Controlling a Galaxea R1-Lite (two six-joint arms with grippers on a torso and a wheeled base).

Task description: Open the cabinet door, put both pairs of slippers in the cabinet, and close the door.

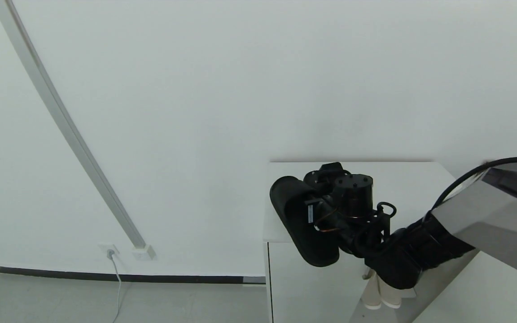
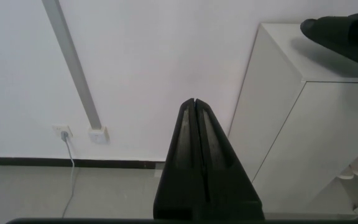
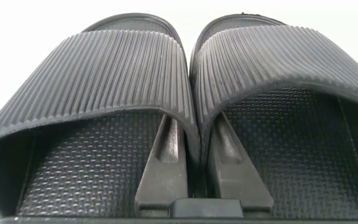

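**Item 1: black slippers** (image 1: 304, 224). One pair, held soles outward in the air over the cabinet's front top edge, at about 4 o'clock in the head view. The ribbed straps sit side by side, so a single grip carries both.

**Item 2: right pincer** (image 3: 194, 158). One finger reaches inside each slipper, and the two fingers clamp the touching strap walls between them. This pinch is likely chosen so that the pair travels as one piece.

**Item 3: left pincer** (image 2: 194, 155). Its fingers are pressed together with nothing between them. It hangs off to the cabinet's 9 o'clock side, out of the working arm's way.

**Item 4: cabinet** (image 1: 312, 287). White, standing against the wall. A slanted white panel (image 1: 487, 296) at its 4 o'clock is probably the opened door, though that cannot be told for sure.

**Item 5: white slippers** (image 1: 382, 294). One pair, standing on end at 5 o'clock from the black pair and low against the cabinet front, apparently already stowed inside.

**Item 6: surroundings.** A wall socket (image 1: 108, 250) with a cord, and a grey strip (image 1: 67, 130) running up the wall.

**Status (judged).** One pair seems to be in. The black pair has yet to be lowered into the opening, and the door remains to be closed.
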